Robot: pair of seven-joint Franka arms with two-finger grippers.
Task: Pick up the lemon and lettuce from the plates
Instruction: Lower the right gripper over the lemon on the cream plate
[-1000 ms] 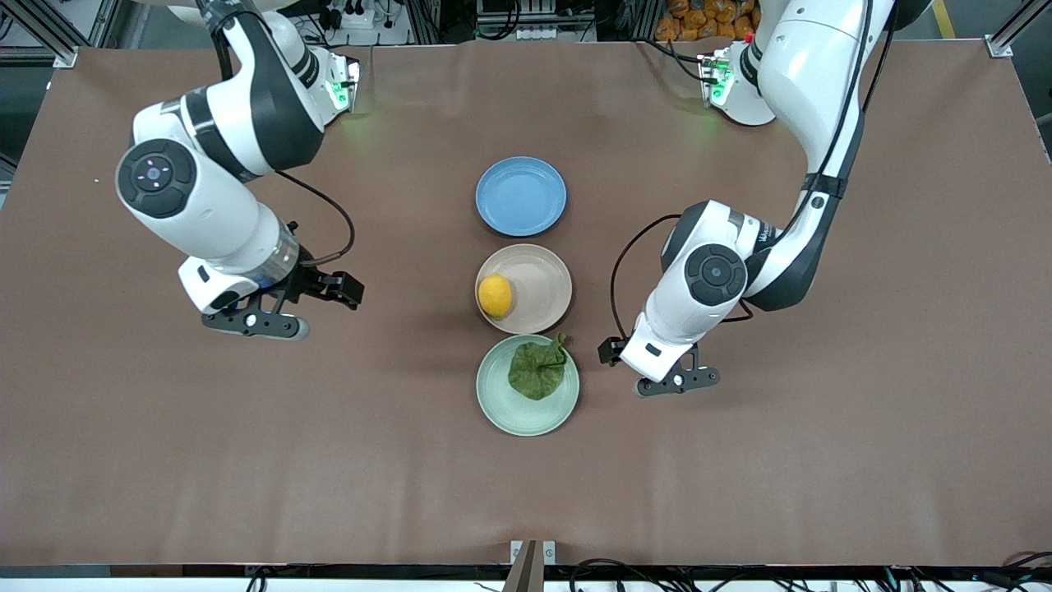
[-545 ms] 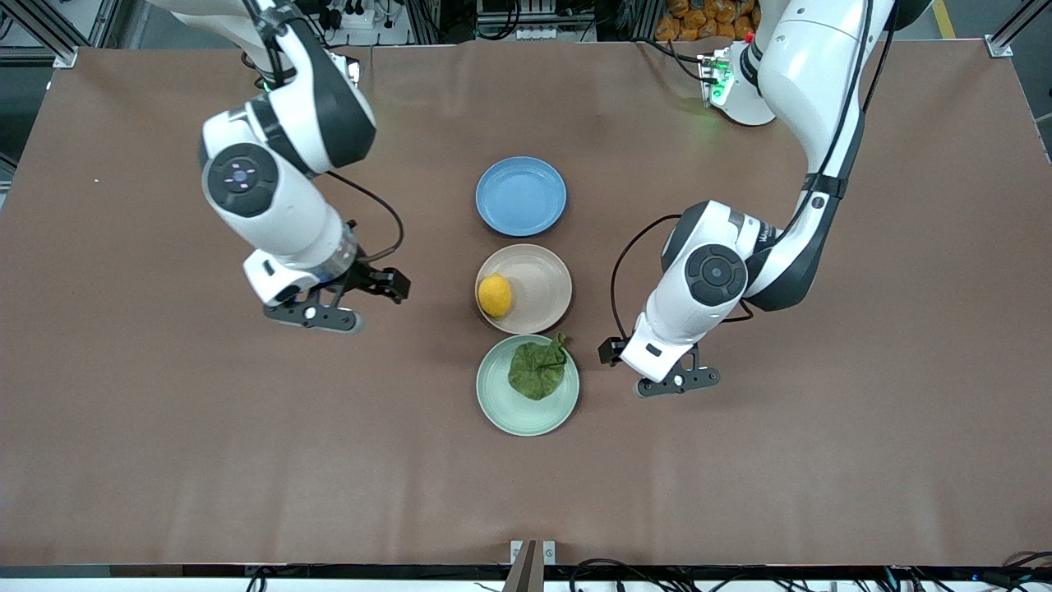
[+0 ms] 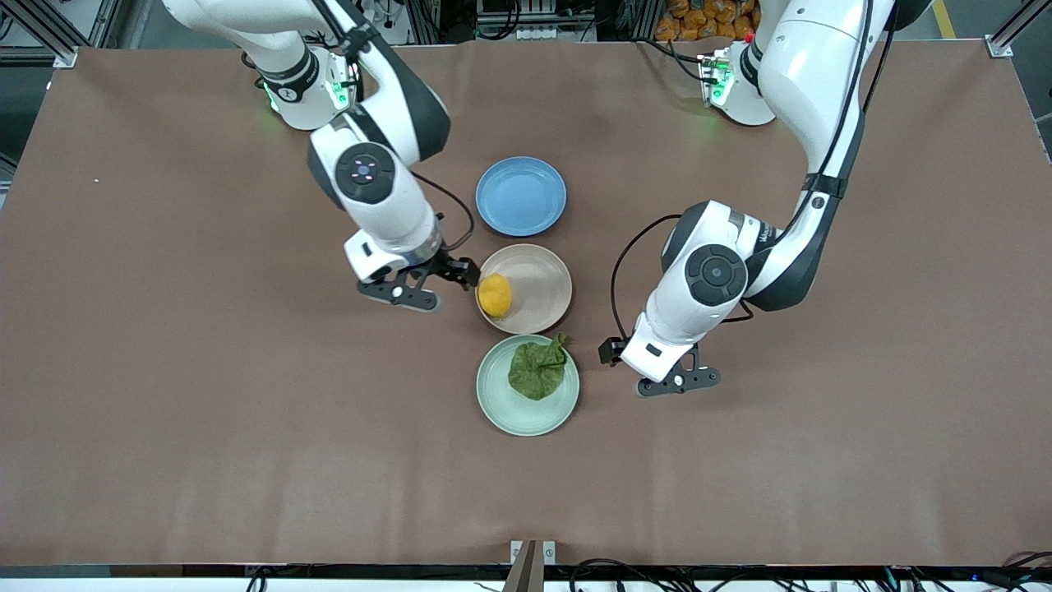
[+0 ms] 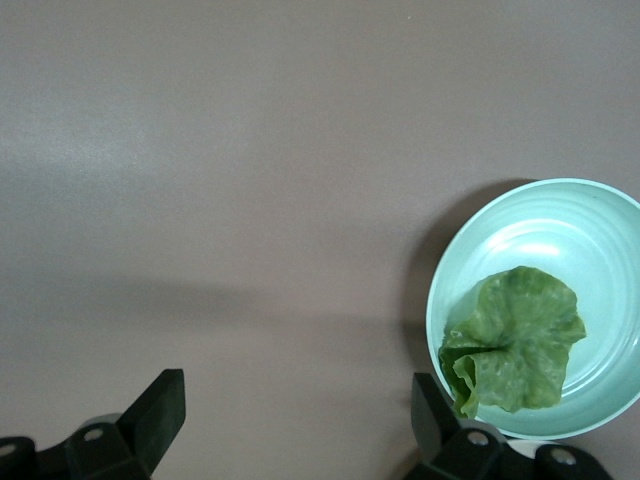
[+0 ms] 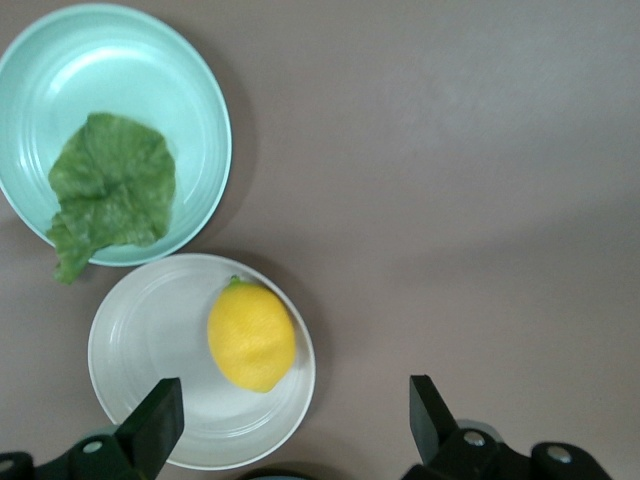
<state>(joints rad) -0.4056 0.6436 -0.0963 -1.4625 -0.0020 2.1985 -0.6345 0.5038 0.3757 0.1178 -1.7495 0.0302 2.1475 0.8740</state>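
lemon [image 3: 495,295]: on beige plate [image 3: 536,289], at the rim toward right arm's end of bench [image 3: 164,411]; just beside right gripper, not touching it.
lettuce [image 3: 537,370]: on mint plate [image 3: 503,404], stem tip pokes over the rim toward beige plate; near left gripper, apart from it.
plates: beige and mint almost touch, mint nearer the front cam. Blue plate [image 3: 521,196] farther from cam than beige, small gap btwn them.
right gripper [image 3: 404,294]: over bare bench just beside beige plate rim, fingers spread wide, nothing btwn them. Right wrist view: lemon [image 5: 252,336] and beige plate [image 5: 150,350] sit partly inside the finger span; lettuce [image 5: 110,190] on mint plate [image 5: 190,90] further out.
left gripper [image 3: 679,381]: over bare bench beside mint plate, toward left arm's end; released, fingers wide apart, holding nothing. Left wrist view: one finger [image 4: 432,408] at mint plate [image 4: 600,210] rim, close to lettuce [image 4: 512,340].
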